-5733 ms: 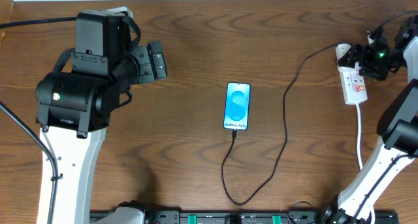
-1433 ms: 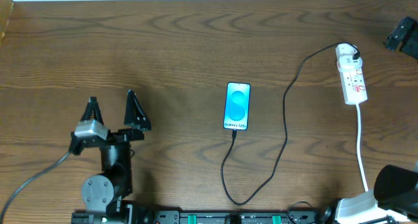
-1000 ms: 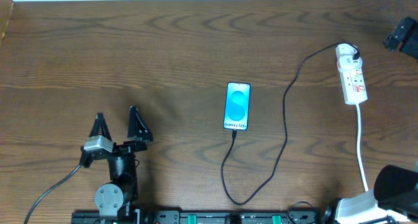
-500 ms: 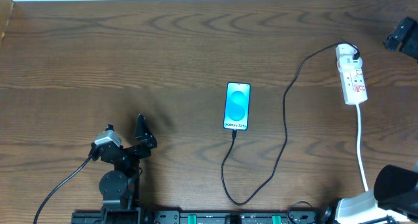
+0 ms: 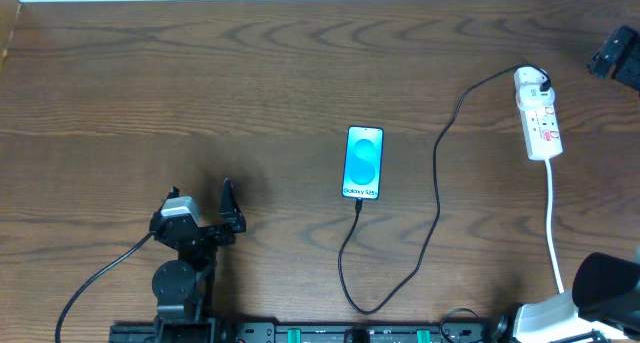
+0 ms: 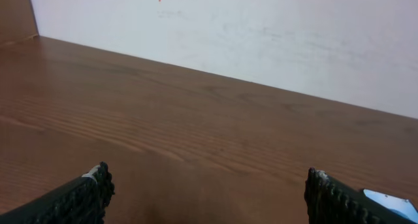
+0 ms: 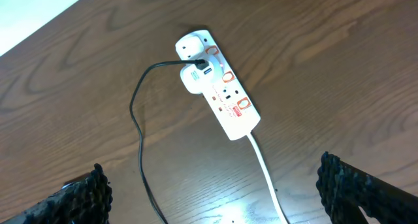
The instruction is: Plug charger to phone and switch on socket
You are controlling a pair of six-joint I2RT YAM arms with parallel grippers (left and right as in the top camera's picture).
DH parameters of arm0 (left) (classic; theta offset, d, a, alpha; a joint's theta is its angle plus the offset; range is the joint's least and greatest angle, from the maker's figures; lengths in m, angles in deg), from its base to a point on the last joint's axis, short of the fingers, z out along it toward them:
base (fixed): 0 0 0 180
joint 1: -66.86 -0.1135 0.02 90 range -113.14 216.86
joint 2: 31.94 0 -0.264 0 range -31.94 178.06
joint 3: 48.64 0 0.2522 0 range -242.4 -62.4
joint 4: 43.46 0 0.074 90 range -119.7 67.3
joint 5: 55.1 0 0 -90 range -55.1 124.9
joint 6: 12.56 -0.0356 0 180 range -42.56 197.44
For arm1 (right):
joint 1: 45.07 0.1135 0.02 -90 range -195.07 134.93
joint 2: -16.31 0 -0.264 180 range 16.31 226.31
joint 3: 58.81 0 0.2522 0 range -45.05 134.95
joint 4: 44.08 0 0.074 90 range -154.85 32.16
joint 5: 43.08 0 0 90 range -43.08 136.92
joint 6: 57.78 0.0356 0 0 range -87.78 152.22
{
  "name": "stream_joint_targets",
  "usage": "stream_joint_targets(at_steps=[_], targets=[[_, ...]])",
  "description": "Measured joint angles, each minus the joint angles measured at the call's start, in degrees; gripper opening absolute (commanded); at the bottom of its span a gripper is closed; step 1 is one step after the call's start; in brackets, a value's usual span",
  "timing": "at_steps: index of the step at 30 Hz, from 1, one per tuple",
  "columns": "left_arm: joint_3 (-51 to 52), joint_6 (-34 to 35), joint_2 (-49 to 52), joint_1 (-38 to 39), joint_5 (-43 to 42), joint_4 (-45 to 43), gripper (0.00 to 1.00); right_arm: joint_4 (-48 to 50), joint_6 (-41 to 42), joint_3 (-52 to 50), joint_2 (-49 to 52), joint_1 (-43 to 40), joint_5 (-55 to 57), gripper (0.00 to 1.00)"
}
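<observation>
As phone [image 5: 363, 163] glows, charger [image 5: 437, 183] touches it

Left arm [image 5: 172, 281] white and black, thin black cable [image 5: 105, 268] off its side; right arm [image 5: 545, 318] white-shelled, black-jointed; left gripper [image 6: 206, 185] has black ribbed pads [image 6: 81, 199].

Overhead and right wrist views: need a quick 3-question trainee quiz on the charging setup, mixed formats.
1. True or false: the charger runs up to the bottom edge of the phone.
2. Where on the socket does the charger's plug sit?
A) in the half away from its white cord
B) right next to the white cord
C) nowhere, it lies loose
3. Fill in: the left gripper and the right gripper both stand ____, with nothing between the fingers.

Key: 1 true; 2 A; 3 open.
</observation>
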Motion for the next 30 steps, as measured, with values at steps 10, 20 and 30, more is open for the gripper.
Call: stream_joint_targets(at_steps=[10, 20, 30], targets=[[0.0, -1.09, 0.0, 0.0, -0.02, 0.0, 0.95, 0.0, 0.0, 0.0, 0.0, 0.0, 0.0, 0.99], [0.0, -1.09, 0.0, 0.0, -0.02, 0.02, 0.95, 0.0, 0.0, 0.0, 0.0, 0.0, 0.0, 0.99], [0.0, -1.09, 0.0, 0.0, -0.02, 0.0, 0.95, 0.0, 0.0, 0.0, 0.0, -0.02, 0.0, 0.99]])
